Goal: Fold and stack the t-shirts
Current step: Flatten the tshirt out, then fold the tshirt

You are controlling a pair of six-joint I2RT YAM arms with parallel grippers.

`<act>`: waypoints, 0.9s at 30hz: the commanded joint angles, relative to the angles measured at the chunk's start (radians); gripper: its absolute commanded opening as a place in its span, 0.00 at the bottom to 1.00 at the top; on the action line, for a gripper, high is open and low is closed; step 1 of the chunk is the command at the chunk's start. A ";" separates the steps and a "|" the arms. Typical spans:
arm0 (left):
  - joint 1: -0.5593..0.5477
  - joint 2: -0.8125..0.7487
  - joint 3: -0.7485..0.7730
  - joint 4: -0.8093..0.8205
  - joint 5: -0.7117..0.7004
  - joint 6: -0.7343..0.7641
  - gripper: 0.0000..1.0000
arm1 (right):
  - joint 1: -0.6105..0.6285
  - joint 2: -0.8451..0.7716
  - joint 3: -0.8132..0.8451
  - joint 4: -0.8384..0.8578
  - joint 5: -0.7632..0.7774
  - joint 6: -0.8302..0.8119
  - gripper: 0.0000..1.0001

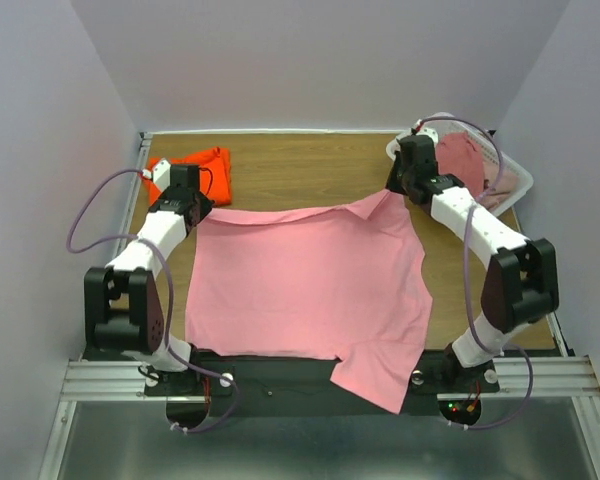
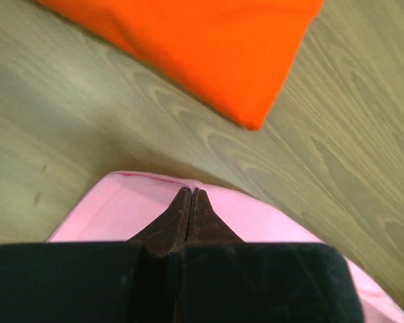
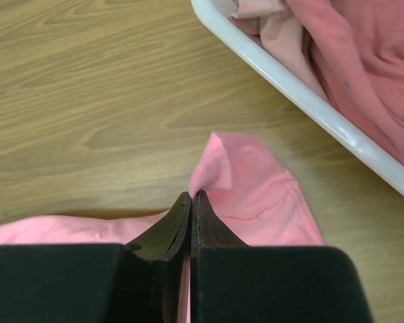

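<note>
A light pink t-shirt point(image 1: 310, 290) lies spread over the table's middle, its near corner hanging over the front edge. My left gripper point(image 1: 192, 210) is shut on its far left edge point(image 2: 128, 202). My right gripper point(image 1: 400, 188) is shut on its far right corner, where a fold of pink cloth point(image 3: 219, 171) sticks up from the fingertips. A folded orange t-shirt point(image 1: 202, 170) lies at the far left, also in the left wrist view point(image 2: 202, 47). Dusty rose and pale pink shirts point(image 1: 465, 160) lie in the basket, also in the right wrist view point(image 3: 350, 60).
A white plastic basket point(image 1: 515, 175) stands at the far right corner, its rim point(image 3: 303, 94) just beyond my right gripper. Bare wood point(image 1: 300, 165) shows between the orange shirt and the basket. Grey walls enclose the table on three sides.
</note>
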 commanded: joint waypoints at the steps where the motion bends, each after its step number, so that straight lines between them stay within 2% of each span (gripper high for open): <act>1: 0.033 0.121 0.087 0.133 0.088 0.058 0.00 | -0.011 0.085 0.118 0.137 0.048 -0.030 0.00; 6: 0.051 0.246 0.152 0.139 0.119 0.074 0.00 | -0.014 0.168 0.170 0.137 0.048 -0.038 0.00; 10: 0.055 0.240 0.138 0.144 0.124 0.072 0.00 | -0.014 0.153 0.131 0.136 0.051 -0.029 0.00; 17: 0.056 0.114 -0.016 0.147 0.114 0.063 0.00 | -0.014 -0.047 -0.092 0.113 0.004 0.026 0.00; 23: 0.056 -0.057 -0.164 0.116 0.093 0.045 0.00 | -0.014 -0.287 -0.262 -0.014 0.036 0.092 0.00; 27: 0.058 -0.165 -0.263 0.098 0.090 0.031 0.00 | -0.013 -0.421 -0.369 -0.084 -0.023 0.135 0.00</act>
